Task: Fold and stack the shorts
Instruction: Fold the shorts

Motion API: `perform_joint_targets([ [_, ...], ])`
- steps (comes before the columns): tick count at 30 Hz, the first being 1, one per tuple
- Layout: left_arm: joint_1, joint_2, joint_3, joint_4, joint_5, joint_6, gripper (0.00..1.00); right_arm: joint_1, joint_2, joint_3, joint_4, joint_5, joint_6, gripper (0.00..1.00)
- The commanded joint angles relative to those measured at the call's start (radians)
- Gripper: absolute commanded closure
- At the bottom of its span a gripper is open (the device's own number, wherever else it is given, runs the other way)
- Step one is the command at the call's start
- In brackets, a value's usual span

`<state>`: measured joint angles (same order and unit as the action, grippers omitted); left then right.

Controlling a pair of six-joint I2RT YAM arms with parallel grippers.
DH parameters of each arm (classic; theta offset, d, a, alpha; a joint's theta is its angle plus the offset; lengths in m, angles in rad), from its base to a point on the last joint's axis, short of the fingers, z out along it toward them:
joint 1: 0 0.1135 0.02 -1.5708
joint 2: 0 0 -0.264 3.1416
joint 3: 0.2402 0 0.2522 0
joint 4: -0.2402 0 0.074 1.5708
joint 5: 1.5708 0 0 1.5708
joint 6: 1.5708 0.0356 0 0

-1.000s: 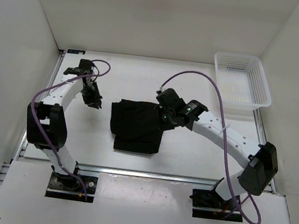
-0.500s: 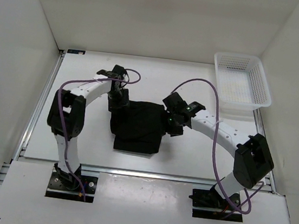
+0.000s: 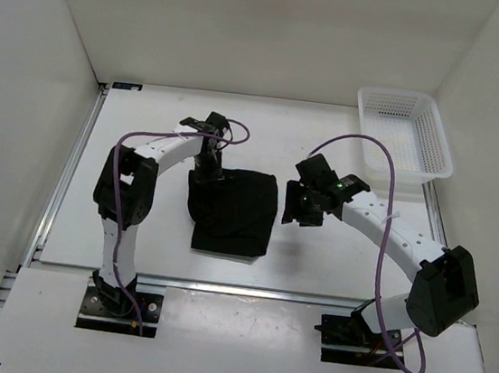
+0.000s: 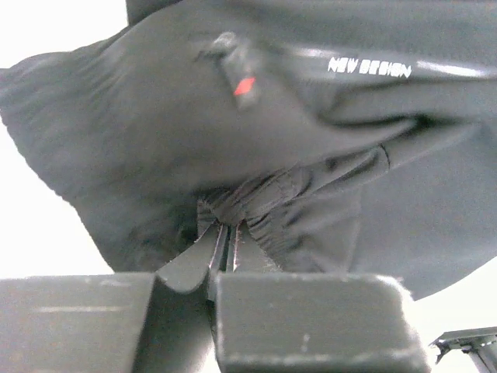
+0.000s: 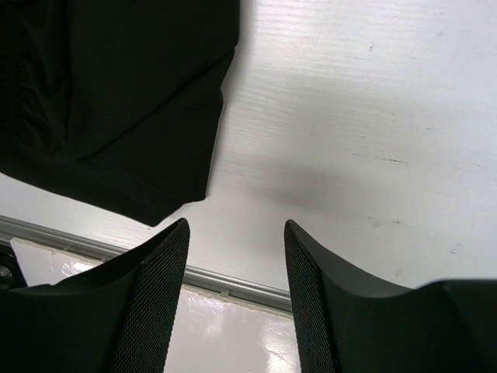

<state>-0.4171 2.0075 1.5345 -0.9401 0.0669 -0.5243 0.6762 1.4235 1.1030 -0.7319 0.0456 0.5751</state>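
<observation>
Black shorts [image 3: 233, 210] lie folded into a rough rectangle in the middle of the white table. My left gripper [image 3: 202, 176] is at their far left corner. In the left wrist view it [image 4: 227, 233] is shut on a bunched fold of the shorts [image 4: 256, 140], which fill that view and show a pale "NEW DESIGN" print. My right gripper [image 3: 298, 212] is open and empty just right of the shorts, apart from them. In the right wrist view it [image 5: 237, 256] hovers over bare table, with the shorts' corner [image 5: 116, 101] at upper left.
A white mesh basket [image 3: 402, 142] stands at the far right corner, with nothing in it. White walls close in the table on three sides. A metal rail [image 3: 246, 288] runs along the near edge.
My left arm swung right from the table's left side to the shorts' far left corner and shut on the fabric. My right gripper drew off the shorts to the right and is open.
</observation>
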Motion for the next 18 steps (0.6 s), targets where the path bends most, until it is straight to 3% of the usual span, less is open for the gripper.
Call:
perform_joint_targets([
  [1,0.012,-0.165,0.05,-0.087,-0.093,-0.017,0.9,-0.01,-0.037,0.0,-0.02,0.0,-0.012,0.42],
  [7,0.101,-0.302,-0.01,-0.131,-0.084,0.004,0.9,-0.02,-0.055,0.0,-0.031,0.011,-0.032,0.41],
  [10,0.152,-0.302,-0.04,-0.131,-0.084,0.027,0.9,-0.02,-0.055,-0.009,-0.031,0.011,-0.032,0.25],
  [13,0.19,-0.244,-0.06,-0.094,-0.061,0.053,0.9,-0.02,-0.055,-0.009,-0.031,0.011,-0.032,0.19],
  [15,0.211,-0.195,-0.035,-0.094,-0.049,0.076,0.69,-0.02,-0.055,-0.009,-0.021,0.011,-0.032,0.17],
  [18,0.212,-0.115,0.042,-0.124,-0.061,0.095,0.53,-0.02,-0.055,-0.009,-0.021,-0.01,-0.032,0.16],
])
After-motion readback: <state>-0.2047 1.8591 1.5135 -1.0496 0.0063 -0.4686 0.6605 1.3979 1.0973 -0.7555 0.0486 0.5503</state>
